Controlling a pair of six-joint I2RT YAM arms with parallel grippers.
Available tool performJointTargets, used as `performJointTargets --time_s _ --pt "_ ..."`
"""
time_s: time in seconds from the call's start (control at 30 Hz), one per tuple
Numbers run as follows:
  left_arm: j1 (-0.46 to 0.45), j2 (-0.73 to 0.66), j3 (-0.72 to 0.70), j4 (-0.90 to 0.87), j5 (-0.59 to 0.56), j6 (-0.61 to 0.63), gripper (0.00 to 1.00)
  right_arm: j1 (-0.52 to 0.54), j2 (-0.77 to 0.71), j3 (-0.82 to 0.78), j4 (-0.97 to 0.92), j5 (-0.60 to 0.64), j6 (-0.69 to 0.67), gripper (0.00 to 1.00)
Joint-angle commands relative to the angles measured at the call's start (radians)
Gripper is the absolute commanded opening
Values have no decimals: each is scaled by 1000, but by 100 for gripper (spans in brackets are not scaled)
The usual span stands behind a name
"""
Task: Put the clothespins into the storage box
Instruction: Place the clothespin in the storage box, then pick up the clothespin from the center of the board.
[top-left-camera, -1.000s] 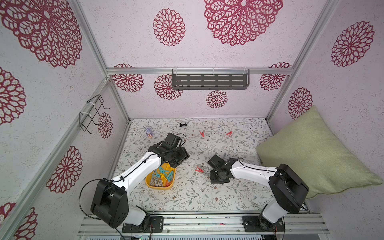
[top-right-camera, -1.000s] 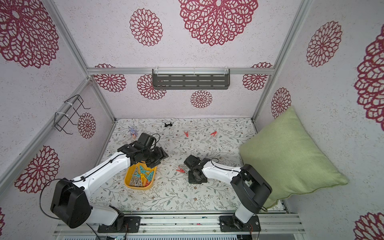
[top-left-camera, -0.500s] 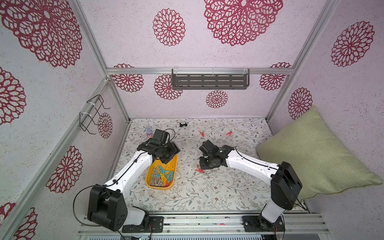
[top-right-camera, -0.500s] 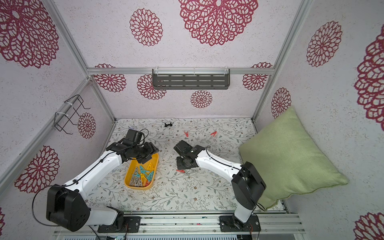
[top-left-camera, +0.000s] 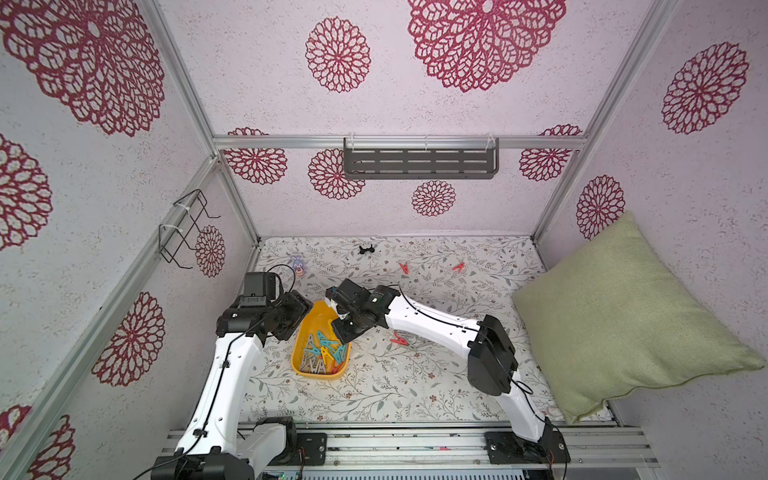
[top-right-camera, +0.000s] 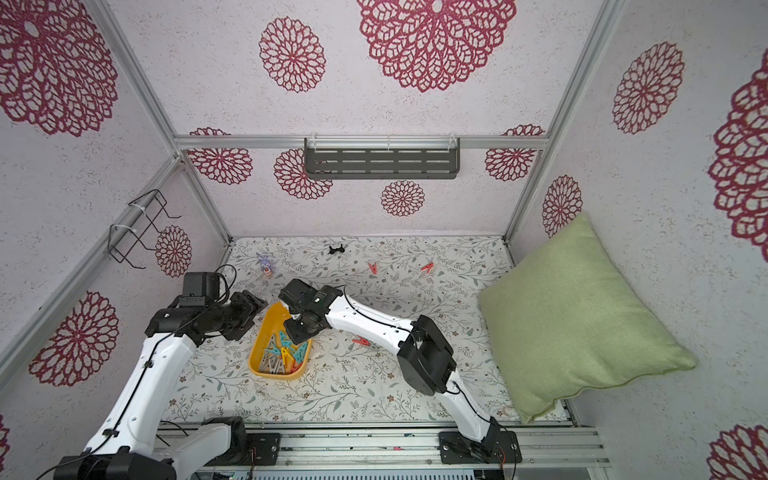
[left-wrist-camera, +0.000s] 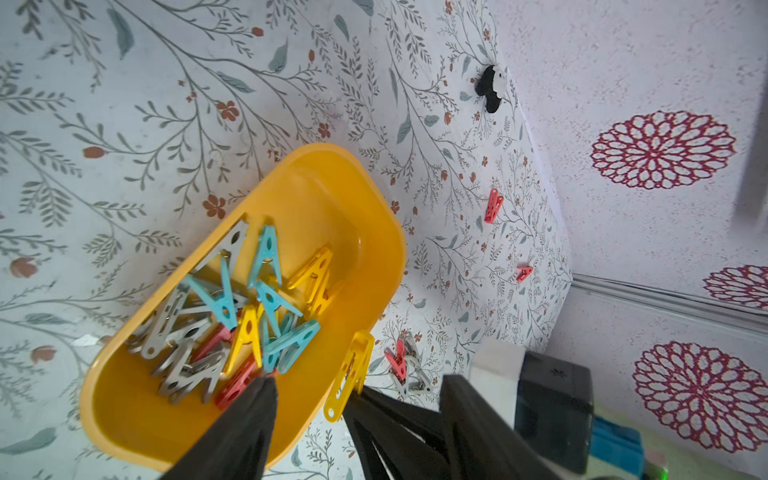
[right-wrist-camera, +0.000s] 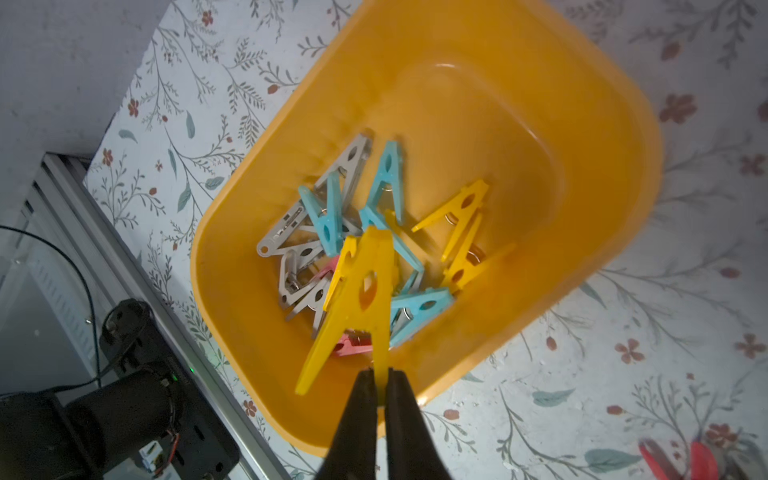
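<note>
The box (top-left-camera: 316, 312), a shallow yellow-orange tray with rounded corners, sits on the floral cloth (top-left-camera: 374, 386) between the two arms, its near end heaped with grey, teal, yellow and red pins (right-wrist-camera: 332, 216) and its far end bare. Above the heap the right gripper (right-wrist-camera: 376, 380), reaching in from the right and tipped down, pinches one leg of a yellow pin (right-wrist-camera: 365, 291) at its tips, while the left gripper (top-left-camera: 296, 319) hangs just beside the box's far left corner, fingers spread and empty. Farther out a red pin (top-left-camera: 399, 340) lies right of the box, and two more red pins (top-left-camera: 404, 268) lie well beyond.
</note>
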Motion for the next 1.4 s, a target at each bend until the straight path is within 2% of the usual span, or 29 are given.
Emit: performJointTargets --time_s 0.0,0.13,0.33,0.7,0.97,1.13,1.37 --pt "10 -15 -21 -39 30 24 69 -13 34 113 -88 -10 -31 26" --pt "9 -17 -24 -28 45 12 69 -33 57 183 -127 11 -41 34" --pt "-18 28 -16 21 84 -4 70 -96 -25 75 -107 50 -51 41" --pt "-238 186 17 171 58 -81 69 -264 -287 -431 70 60 11 50" --pt "-343 278 48 231 52 -109 69 -371 -431 -783 168 68 -42 58" --pt "-359 303 62 237 53 -109 69 -384 -454 -857 180 59 -105 61" --pt "-371 318 75 235 49 -112 68 -385 -415 -849 180 83 -146 62"
